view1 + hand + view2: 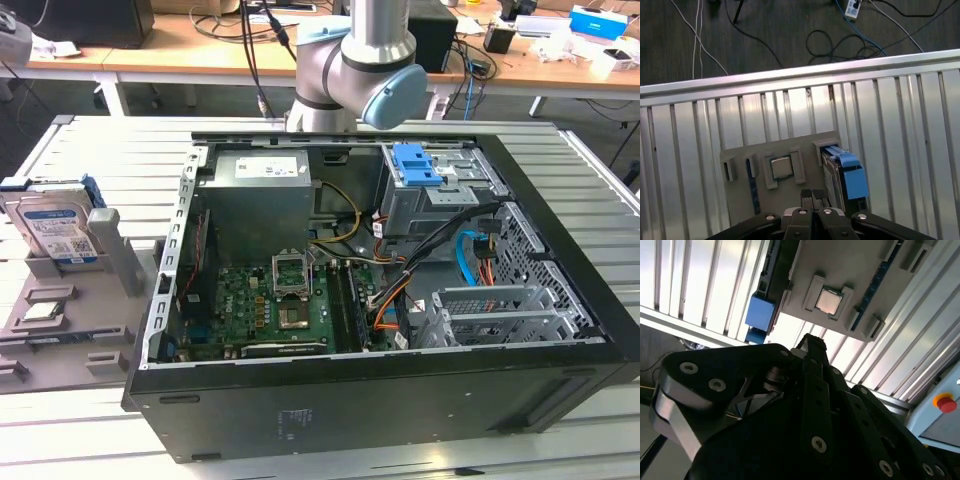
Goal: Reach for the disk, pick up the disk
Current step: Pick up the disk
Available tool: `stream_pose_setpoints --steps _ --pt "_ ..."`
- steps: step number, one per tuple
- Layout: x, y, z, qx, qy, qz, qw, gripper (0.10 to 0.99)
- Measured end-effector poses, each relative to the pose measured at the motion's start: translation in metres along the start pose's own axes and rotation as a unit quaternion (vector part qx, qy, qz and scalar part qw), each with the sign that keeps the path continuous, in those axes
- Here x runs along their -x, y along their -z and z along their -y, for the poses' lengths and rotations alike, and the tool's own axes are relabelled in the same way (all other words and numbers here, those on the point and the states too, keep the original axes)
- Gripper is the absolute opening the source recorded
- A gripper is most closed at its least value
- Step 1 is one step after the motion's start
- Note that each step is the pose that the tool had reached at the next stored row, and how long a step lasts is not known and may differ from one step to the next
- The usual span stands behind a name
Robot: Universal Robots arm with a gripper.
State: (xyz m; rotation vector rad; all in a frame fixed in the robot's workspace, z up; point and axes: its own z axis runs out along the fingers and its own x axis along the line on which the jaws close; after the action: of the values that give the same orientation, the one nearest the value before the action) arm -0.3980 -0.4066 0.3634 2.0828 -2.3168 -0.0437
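i'm on the reach step: my claw (812, 193), closed and empty, hovers above the disk (842, 172), which stands off to one side of it, so gripping calls for opening and centring.

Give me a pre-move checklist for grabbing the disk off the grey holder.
1. Disk located: ok. The disk stands on edge in a slot of the grey holder.
2. Gripper empty: ok. The gripper holds nothing.
3. Jaws open for a grasp: not ok. They are shut.
4. Tips lined up over the disk: not ok. In the first wrist view they sit beside it, towards the chip.
5. Disk free of neighbours: ok. Nothing leans on it.
6. Height above the disk: cannot tell.
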Motion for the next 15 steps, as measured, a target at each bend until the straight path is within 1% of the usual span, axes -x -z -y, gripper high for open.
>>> stream_pose_setpoints --steps 7,11,12,14,15 --pt "0.0 0.0 0.0 0.0 0.034 -0.0013 0.9994 0.106" --pt "0.0 0.0 0.0 0.0 0.067 -0.0025 0.9978 0.106" --pt "0.0 0.0 0.0 0.0 0.076 -0.0029 0.9971 0.106" --pt "0.0 0.0 0.0 0.0 0.087 -0.0033 0.9962 0.106" --pt "0.0 0.0 0.0 0.0 0.097 -0.0037 0.9953 0.106"
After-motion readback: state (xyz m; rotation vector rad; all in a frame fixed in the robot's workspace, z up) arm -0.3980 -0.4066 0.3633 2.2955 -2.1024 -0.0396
